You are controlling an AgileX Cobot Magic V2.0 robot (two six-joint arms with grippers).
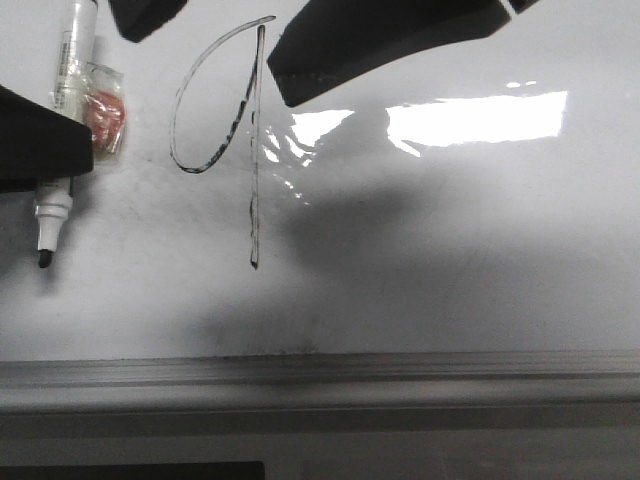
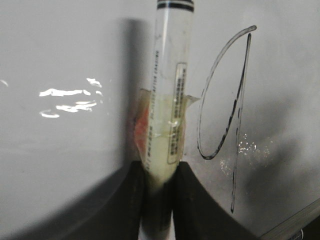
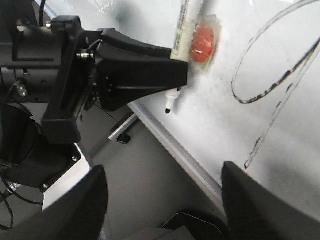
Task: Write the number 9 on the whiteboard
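A thin black number 9 (image 1: 215,110) stands finished on the glossy whiteboard (image 1: 450,270), its tall slanted loop joined to a long straight stem that ends well above the grey metal edge rail (image 1: 320,380). The left gripper (image 2: 159,200) pinches a clear-barrelled marker (image 1: 60,120) between its black fingers (image 2: 127,205), the dark tip (image 1: 44,259) pointing down toward the rail, to the left of the figure and apart from it. An orange-red lump wrapped in clear tape (image 1: 105,115) clings to the marker's barrel. The right gripper (image 3: 162,205) hangs with its fingers (image 3: 260,200) spread wide and holding nothing, its dark bulk at the board's upper edge in the front view. A bright glare patch (image 1: 480,120) gleams right of the stem; faint grey smudges cloud the white surface beneath, where a broad stretch of board lies open down to the rail.
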